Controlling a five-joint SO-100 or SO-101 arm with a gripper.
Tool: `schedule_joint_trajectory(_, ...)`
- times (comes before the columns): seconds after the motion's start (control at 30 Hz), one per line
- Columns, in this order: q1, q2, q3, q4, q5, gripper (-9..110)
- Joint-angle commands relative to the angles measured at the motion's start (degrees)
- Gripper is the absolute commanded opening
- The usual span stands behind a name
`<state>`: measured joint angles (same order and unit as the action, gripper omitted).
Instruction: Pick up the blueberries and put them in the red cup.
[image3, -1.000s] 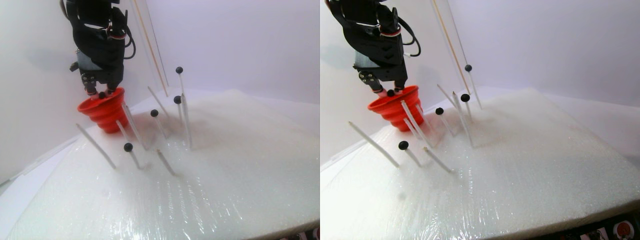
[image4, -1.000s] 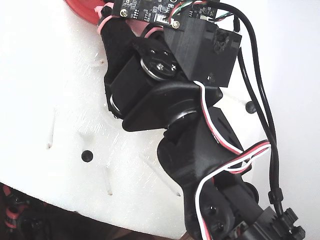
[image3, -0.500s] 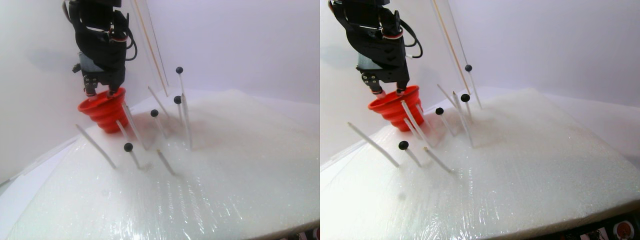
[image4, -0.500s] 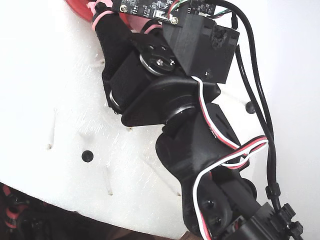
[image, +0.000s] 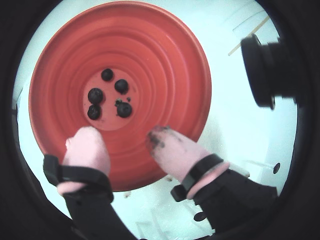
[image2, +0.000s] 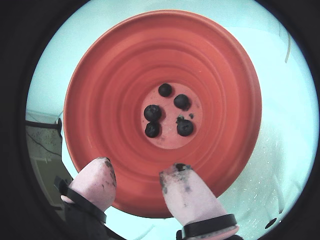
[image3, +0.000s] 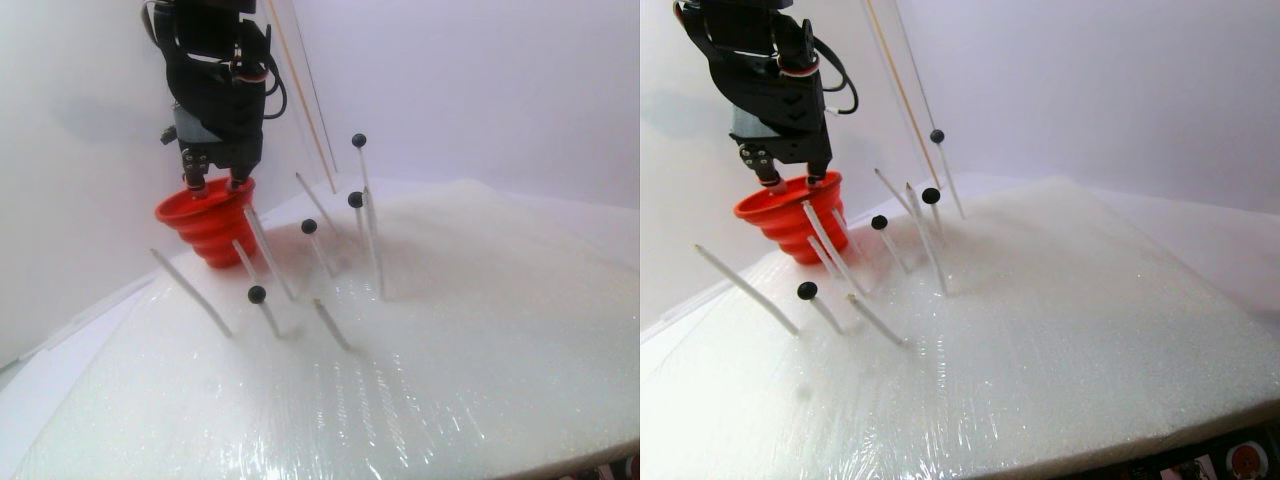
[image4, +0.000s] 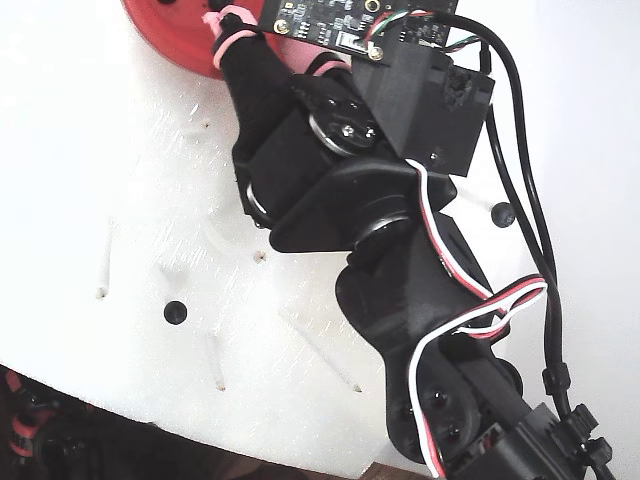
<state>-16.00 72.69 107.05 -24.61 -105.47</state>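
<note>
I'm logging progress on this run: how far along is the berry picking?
Done: five blueberries lie at the bottom of the red cup. In hand: nothing; the hand hangs open and empty over the cup's rim. Left: in the stereo pair view, four blueberries still sit on the thin white sticks in the foam, such as one at the front and another at the back.

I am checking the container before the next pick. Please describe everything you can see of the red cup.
The red cup looks like smooth red plastic, round and wide, with stepped rings narrowing to a flat bottom. Five blueberries lie loose there with a few dark crumbs. In the stereo pair view it stands upright at the foam sheet's far left. The open gripper hangs over its rim; whether it touches the rim I cannot tell.
</note>
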Motion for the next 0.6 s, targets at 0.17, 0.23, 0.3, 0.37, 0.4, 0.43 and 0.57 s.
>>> schedule_joint_trajectory(0.17,-0.44,10.63,1.49,-0.62,0.18,17)
schedule_joint_trajectory(0.23,-0.62,11.78,2.20,-0.44,0.62,17)
schedule_joint_trajectory(0.3,-0.70,13.18,2.99,-0.09,0.62,17)
schedule_joint_trajectory(0.37,-0.70,14.15,3.60,0.53,0.35,17)
schedule_joint_trajectory(0.4,-0.62,14.77,4.04,0.88,0.18,17)
schedule_joint_trajectory(0.43,-0.53,15.29,4.39,1.23,-0.09,17)
schedule_joint_trajectory(0.57,-0.18,17.40,5.62,2.55,-1.05,17)
